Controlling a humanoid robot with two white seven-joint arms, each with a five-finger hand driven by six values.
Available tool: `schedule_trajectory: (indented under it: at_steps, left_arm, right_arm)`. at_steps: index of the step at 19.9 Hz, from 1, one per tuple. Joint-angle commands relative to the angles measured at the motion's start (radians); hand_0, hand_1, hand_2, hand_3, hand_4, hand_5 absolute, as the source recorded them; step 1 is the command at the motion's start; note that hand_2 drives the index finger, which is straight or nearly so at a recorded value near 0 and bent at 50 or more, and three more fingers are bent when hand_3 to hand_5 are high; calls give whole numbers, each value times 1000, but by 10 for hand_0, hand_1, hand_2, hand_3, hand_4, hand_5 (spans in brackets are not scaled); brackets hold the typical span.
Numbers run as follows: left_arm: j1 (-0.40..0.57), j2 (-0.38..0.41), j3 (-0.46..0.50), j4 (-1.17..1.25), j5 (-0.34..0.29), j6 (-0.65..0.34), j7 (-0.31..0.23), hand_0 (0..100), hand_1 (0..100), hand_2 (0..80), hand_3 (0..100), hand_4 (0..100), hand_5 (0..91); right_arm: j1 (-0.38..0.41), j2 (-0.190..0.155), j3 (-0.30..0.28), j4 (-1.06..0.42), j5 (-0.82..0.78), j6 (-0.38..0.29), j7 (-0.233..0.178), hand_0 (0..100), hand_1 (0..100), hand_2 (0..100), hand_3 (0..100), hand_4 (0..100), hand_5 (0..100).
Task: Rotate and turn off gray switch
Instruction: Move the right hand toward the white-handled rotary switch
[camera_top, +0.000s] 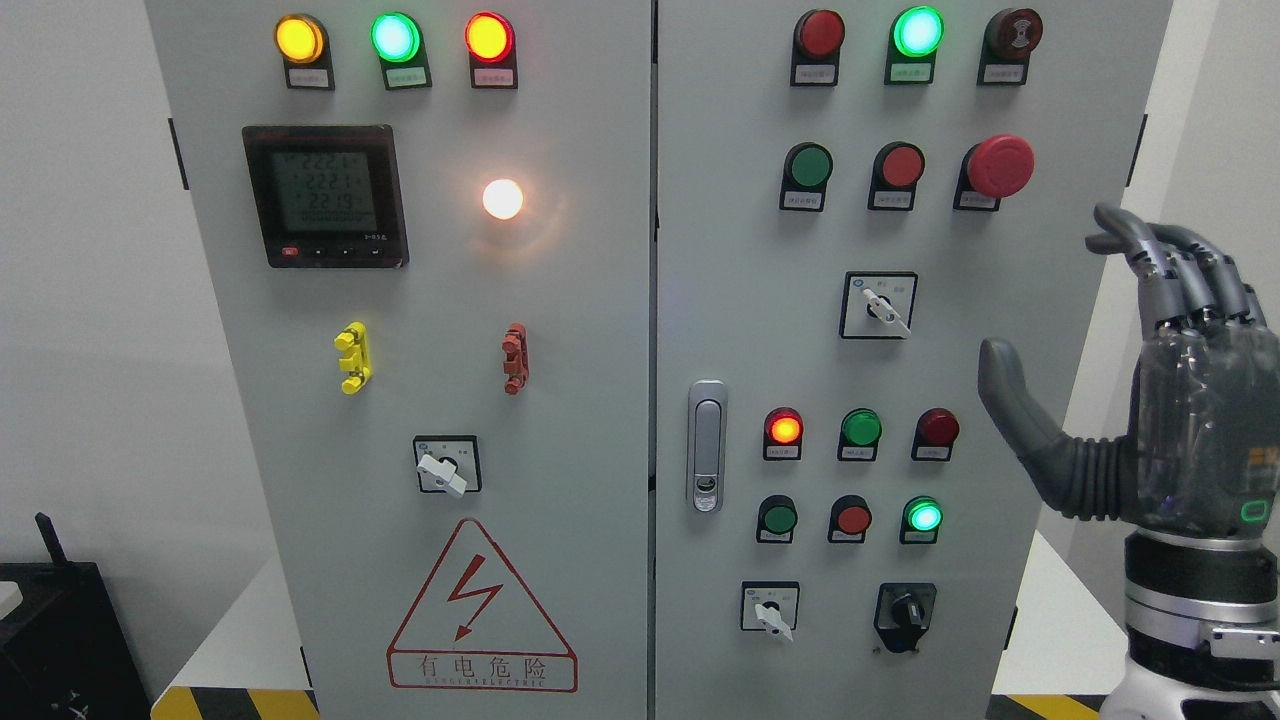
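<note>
A grey electrical cabinet (600, 400) fills the head view. Three grey-white rotary switches show on it: one on the left door (443, 470), one at the upper right door (884, 308), one at the lower right door (772, 613). All three levers point down to the right. A black rotary switch (906, 610) sits beside the lower one. My right hand (1050, 310) is raised at the right edge, fingers together and curled at the tips, thumb out, holding nothing. It hangs right of the upper right switch, apart from the panel. The left arm is out of sight.
Lit pilot lamps, push buttons and a red mushroom stop button (1000, 165) crowd the right door. A door latch (706, 445) sits by the seam. The left door has a meter (325, 195), yellow and red clips, a warning triangle. A black box (60, 640) stands lower left.
</note>
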Motion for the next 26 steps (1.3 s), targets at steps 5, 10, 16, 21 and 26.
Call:
schedule_trajectory:
  at_steps: [5,10,16,21,26]
  left_arm:
    - [0,0,32,0,0,0,0,120,389,0,0,0,0]
    - [0,0,32,0,0,0,0,120,389,0,0,0,0]
    - [0,0,32,0,0,0,0,120,389,0,0,0,0]
    - [0,0,32,0,0,0,0,120,389,0,0,0,0]
    - [0,0,32,-2,0,0,0,120,389,0,0,0,0]
  right_arm:
    - [38,3,31,47,1,98,0,72,198,502,654,649,743]
    - [21,3,122,79,3,188,3,40,191,514,667,656,754]
    - [-24,11,151,133,8,248,6,11,176,549,688,672,763]
    - [-39,11,195,147,15,317,12,4,181,562,705,681,771]
    - [-77,11,241,164,15,339,12,0,180,578,732,688,779]
